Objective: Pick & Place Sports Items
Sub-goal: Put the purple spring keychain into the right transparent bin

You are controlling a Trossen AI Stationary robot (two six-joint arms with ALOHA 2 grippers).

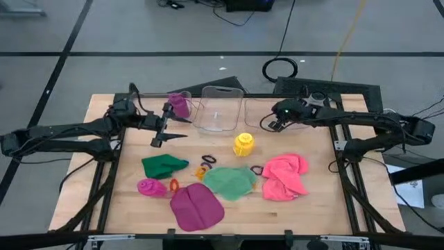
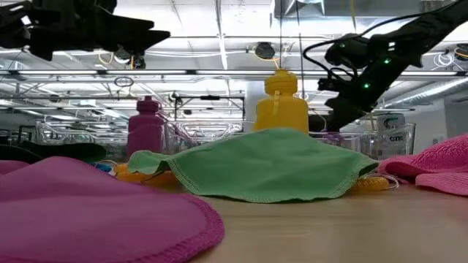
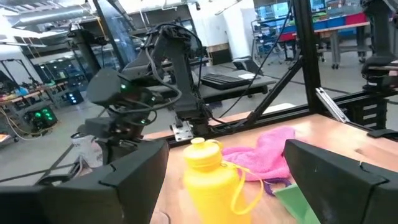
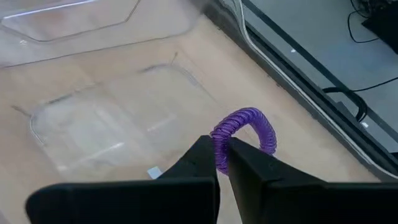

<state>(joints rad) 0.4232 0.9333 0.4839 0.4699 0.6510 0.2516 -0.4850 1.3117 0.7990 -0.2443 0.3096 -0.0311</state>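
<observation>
While right jaws clamp purple ring (image 4: 244, 127) over clear bin (image 4: 106, 118), left jaws apart.

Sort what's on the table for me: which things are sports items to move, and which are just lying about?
Job items: purple ring in the right gripper, yellow bottle, purple bottle, magenta bottle, dark green cloth, light green cloth, magenta cloth, pink cloth, loose rings.

Not to move: clear bins; left gripper empty.

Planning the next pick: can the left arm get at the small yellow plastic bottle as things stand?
Probably yes. The left gripper hangs open and empty, the yellow bottle stands upright and alone on bare wood, and nothing lies between them.
</observation>
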